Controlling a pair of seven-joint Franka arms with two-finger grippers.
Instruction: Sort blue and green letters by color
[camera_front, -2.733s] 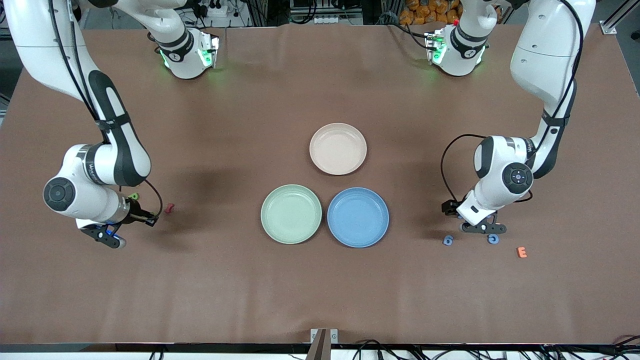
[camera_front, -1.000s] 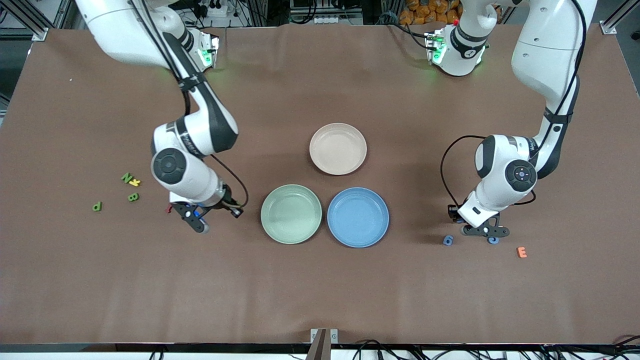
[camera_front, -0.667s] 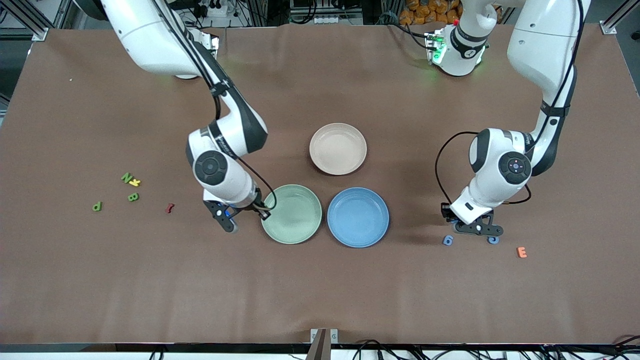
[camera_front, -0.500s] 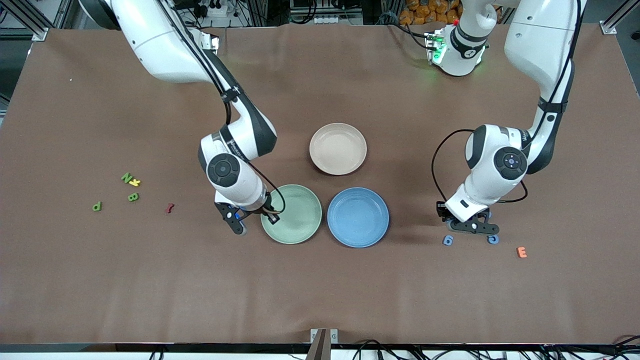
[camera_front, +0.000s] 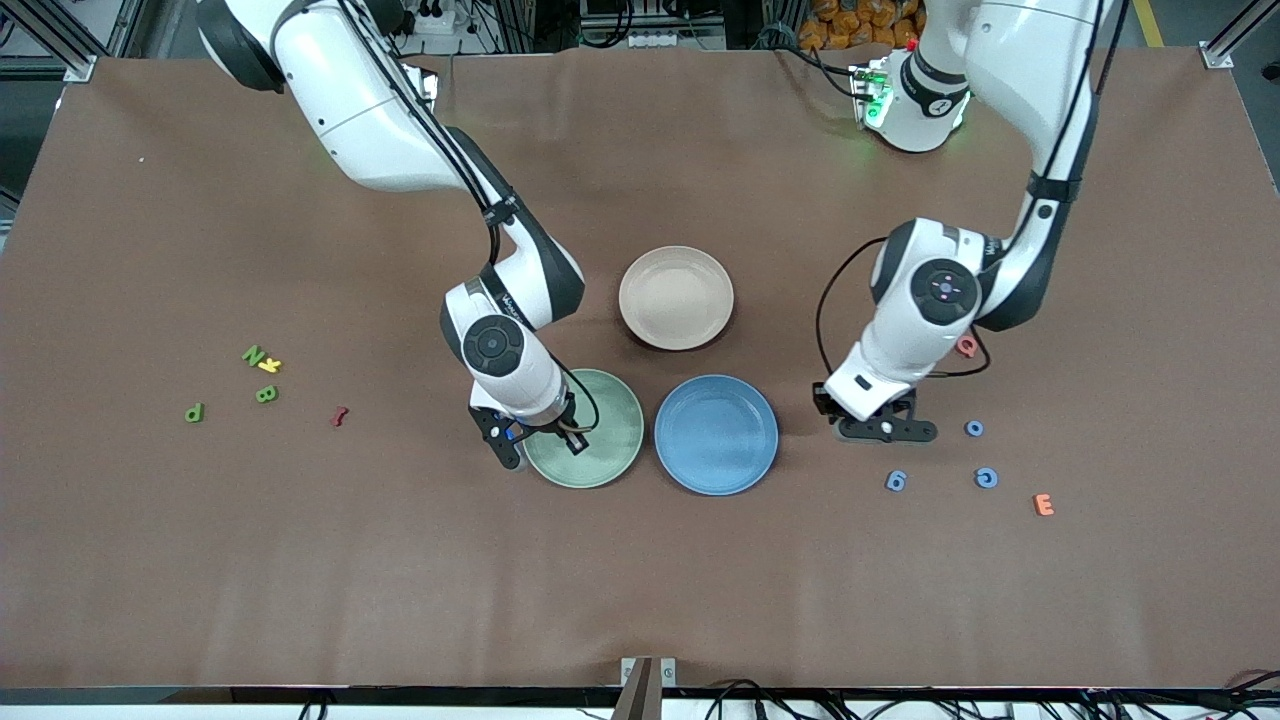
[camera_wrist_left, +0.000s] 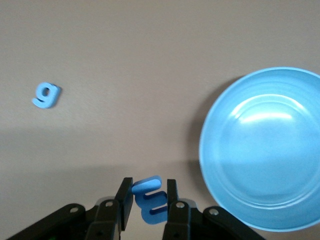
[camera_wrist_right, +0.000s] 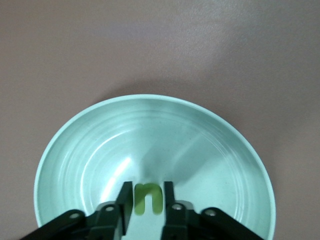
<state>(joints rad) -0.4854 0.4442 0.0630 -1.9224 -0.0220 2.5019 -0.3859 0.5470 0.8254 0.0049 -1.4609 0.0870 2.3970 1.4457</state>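
Over green plate (camera_wrist_right: 90, 150): right end effector (camera_wrist_right: 146, 200), green letter (camera_wrist_right: 148, 197) between fingers, grip state unclear. Beside blue plate (camera_wrist_left: 280, 150), toward left arm's end: left end effector (camera_wrist_left: 149, 204) clamped on blue letter (camera_wrist_left: 149, 197).

Three plates stood mid-table: one plate (camera_front: 676, 297) farther from the camera, and two (camera_front: 584, 428) (camera_front: 716, 434) side by side nearer. A group of letters (camera_front: 262, 378) lay toward the right arm's end, and other letters (camera_front: 985, 478) lay toward the left arm's end.
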